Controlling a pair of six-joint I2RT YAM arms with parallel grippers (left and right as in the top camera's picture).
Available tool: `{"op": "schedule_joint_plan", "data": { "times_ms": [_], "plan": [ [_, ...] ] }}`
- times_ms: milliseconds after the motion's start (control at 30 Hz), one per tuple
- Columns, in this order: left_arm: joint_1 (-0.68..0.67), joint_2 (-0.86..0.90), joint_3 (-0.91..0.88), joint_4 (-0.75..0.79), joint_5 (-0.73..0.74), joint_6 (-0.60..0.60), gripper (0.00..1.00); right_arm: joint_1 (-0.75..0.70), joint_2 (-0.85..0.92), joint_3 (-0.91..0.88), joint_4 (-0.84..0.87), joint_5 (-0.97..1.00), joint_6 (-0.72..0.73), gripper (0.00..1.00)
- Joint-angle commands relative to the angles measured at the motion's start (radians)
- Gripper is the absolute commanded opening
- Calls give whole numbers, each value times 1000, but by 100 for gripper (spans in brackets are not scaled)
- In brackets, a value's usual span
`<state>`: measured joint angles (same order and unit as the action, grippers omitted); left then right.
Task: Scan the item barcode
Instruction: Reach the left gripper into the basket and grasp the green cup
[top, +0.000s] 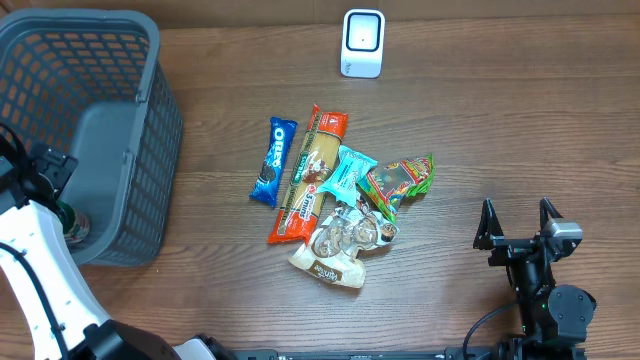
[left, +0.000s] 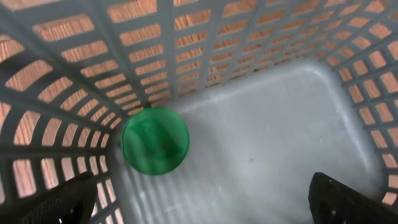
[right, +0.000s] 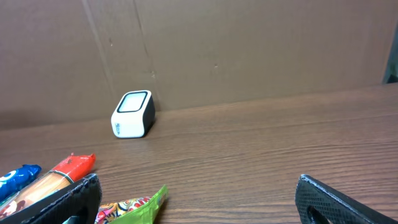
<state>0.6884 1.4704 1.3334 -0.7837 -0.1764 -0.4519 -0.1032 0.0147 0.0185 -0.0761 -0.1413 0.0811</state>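
Left gripper (left: 199, 190) pointed down inside grey basket (left: 267, 162), fingers apart, holding nothing, above green-lidded item (left: 155, 141). Right gripper (top: 518, 222) level near table edge, fingers apart. Snack packets (top: 335, 190) mid-table; scanner (top: 362, 43) beyond them.

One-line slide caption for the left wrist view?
Open left gripper hovers over the grey basket, a round green object in its corner.

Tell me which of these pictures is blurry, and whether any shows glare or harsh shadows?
Left wrist view: soft throughout, the round green object and grey plastic mesh basket smeared. Right wrist view: the white box scanner crisp, the black fingers near the lens blurred. Overhead view: sharp, evenly lit, no glare, only soft shadows.
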Motion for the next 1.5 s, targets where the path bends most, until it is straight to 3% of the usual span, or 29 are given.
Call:
{"op": "schedule_joint_plan", "data": {
  "times_ms": [0,500,933,1167,1467],
  "plan": [
    [7,55,-3,19,-17,-20,100,-3,-10,-11,4,9,-3,100],
    [7,224,-3,26,-47,-32,100,-3,-10,-11,4,9,-3,100],
    [7,226,-3,-64,-198,-239,100,-3,-10,-11,4,9,-3,100],
    [7,227,-3,-63,-292,-291,100,-3,-10,-11,4,9,-3,100],
    [12,272,-3,-24,-301,-323,100,-3,-10,-11,4,9,-3,100]
  ]
}}
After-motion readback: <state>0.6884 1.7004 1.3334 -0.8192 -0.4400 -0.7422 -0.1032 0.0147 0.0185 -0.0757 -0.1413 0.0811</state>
